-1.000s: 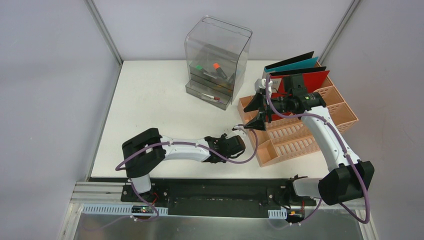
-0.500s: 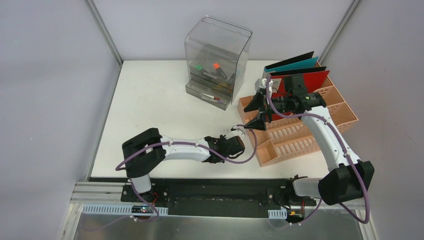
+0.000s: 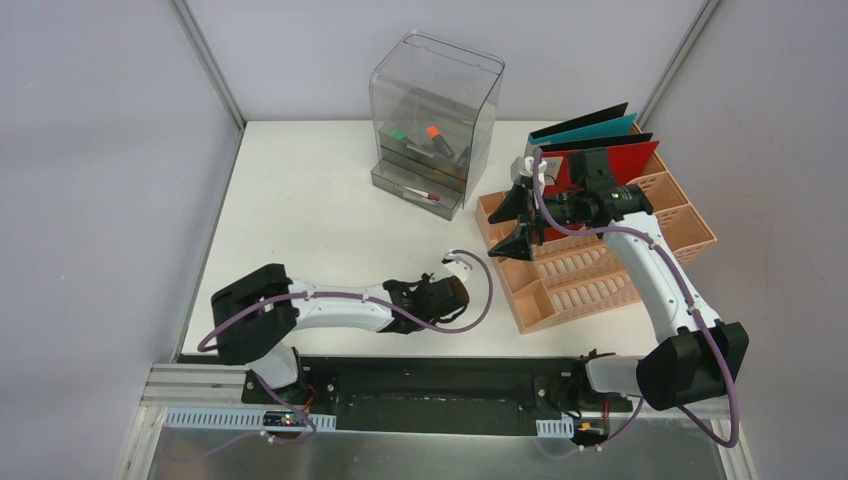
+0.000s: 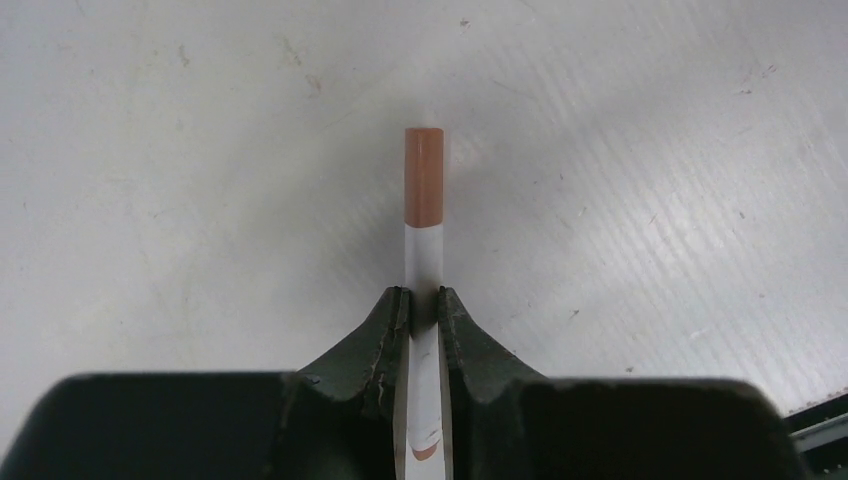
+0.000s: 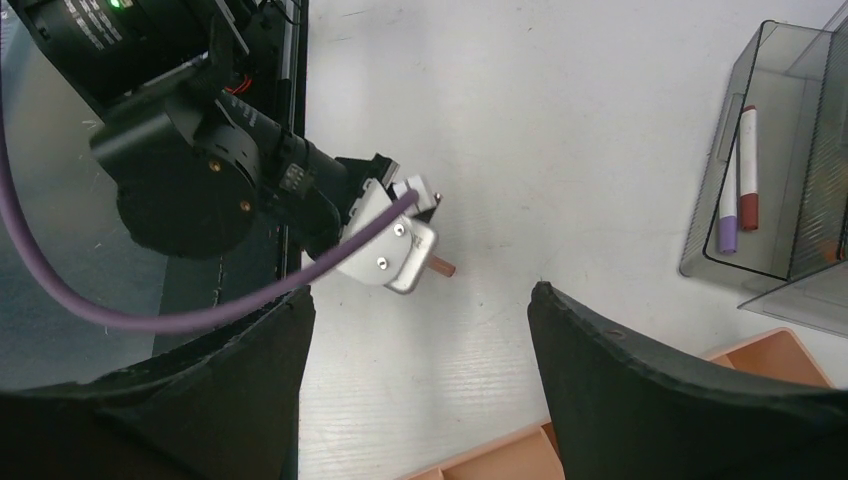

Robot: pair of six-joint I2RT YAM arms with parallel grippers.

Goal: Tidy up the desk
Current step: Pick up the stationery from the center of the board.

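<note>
The white tabletop [image 3: 300, 200] lies between grey walls, ahead of the arm bases. Low over its near middle, the left tool [image 4: 423, 300] is clamped on a white marker [image 4: 423, 185], whose brown cap points away from the fingers. To the right, the right tool [image 3: 506, 222] hangs with jaws wide apart and holds nothing. It is above the left end of a peach rack [image 3: 600, 270] holding red folders [image 3: 620, 160]. At the back stands a clear drawer box [image 3: 432, 120] with a purple-capped pen [image 5: 728, 215] in its open bottom tray. Lettering on the left arm's black housing [image 5: 95, 25] is too small to read.
</note>
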